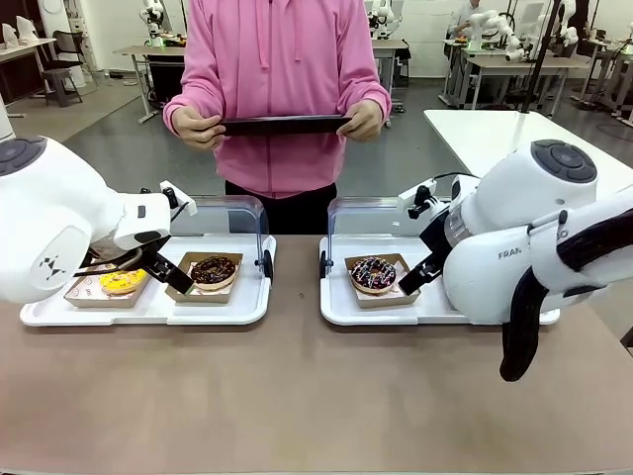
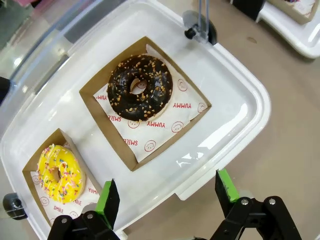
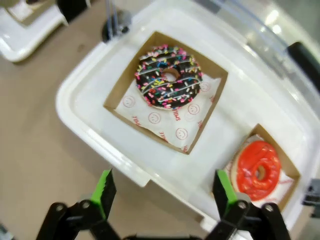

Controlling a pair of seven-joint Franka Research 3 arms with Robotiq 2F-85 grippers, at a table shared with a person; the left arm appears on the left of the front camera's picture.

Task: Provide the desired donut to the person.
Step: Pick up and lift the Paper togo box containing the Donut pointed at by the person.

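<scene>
Green-padded left tool [image 2: 167, 192] and right tool [image 3: 164, 192], both released, hang above desk [image 1: 297, 396]; person [image 1: 287, 89] stands beyond desk, holding dark tablet [image 1: 285, 125].

Bright, even overhead room light fills the front view, leaving only soft, faint shadows on the bench [image 1: 297, 396] beside the left tray [image 1: 247, 302], while its clear lid [image 1: 232, 213] carries pale reflections. The left wrist view is sharp, down to the print on the paper under the chocolate donut [image 2: 139, 87], with white glare streaks on the tray's glossy floor and straight edges bowing toward the corners. The right wrist view is softer throughout: the sprinkled donut [image 3: 169, 77] and the green pads [image 3: 104, 192] of the right tool [image 3: 162, 195] look smeared, and a bright highlight sits at upper right.
</scene>
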